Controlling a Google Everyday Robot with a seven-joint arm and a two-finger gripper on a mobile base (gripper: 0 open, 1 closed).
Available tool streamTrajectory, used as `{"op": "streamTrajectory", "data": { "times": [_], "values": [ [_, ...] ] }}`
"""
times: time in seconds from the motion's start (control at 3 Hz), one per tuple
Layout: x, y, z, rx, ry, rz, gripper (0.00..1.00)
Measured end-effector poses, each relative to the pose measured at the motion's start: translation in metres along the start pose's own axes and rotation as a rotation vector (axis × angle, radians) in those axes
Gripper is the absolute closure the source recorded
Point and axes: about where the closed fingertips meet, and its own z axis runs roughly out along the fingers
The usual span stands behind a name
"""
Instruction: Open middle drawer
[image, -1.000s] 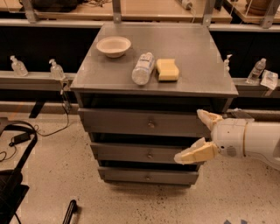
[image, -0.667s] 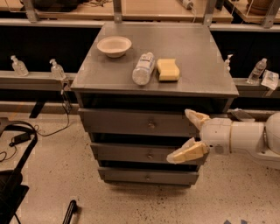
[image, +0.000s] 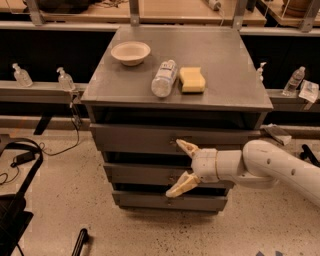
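Item 1. The gripper (image: 182, 167) is hanging in front of the grey cabinet (image: 227, 80), at the level of its drawer fronts. Its jaws are standing wide apart, one finger above the other, and are holding nothing. The upper finger (image: 187, 147) is lying across the lower edge of the top drawer (image: 135, 139). The lower finger (image: 179, 186) is pointing down and left.

Item 2. The middle drawer (image: 140, 174) is sitting directly behind the gripper, its front running out to the left of the fingers. The lower finger is overlapping that front near its centre. Whether either finger is touching the drawer cannot be told. The front is sitting in line with its neighbours, not drawn out.

Item 3. The bottom drawer (image: 150, 200) is lying just below the lower finger.

Item 4. The white arm (image: 272, 167) is reaching in from the right of the gripper, crossing the cabinet's right edge.

Item 5. On the cabinet top, well above the gripper: a pale bowl (image: 130, 52) is sitting up and to the left, a clear plastic bottle (image: 164, 78) is lying on its side almost straight above, and a yellow sponge (image: 192, 79) is resting just beside that bottle, to its right.

Item 6. Small bottles (image: 65, 79) are standing on the ledge far to the upper left, and others on the ledge to the upper right.
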Motion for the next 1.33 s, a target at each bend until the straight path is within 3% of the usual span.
{"op": "streamTrajectory", "data": {
  "times": [0.33, 0.67, 1.0, 1.33],
  "values": [
    [0.028, -0.004, 0.016, -0.069, -0.028, 0.028, 0.00],
    [0.025, 0.002, 0.017, -0.093, -0.042, 0.031, 0.00],
    [0.030, 0.002, 0.019, -0.080, -0.026, 0.026, 0.00],
    [0.066, 0.012, 0.024, -0.075, 0.022, 0.019, 0.00]
  ]
}}
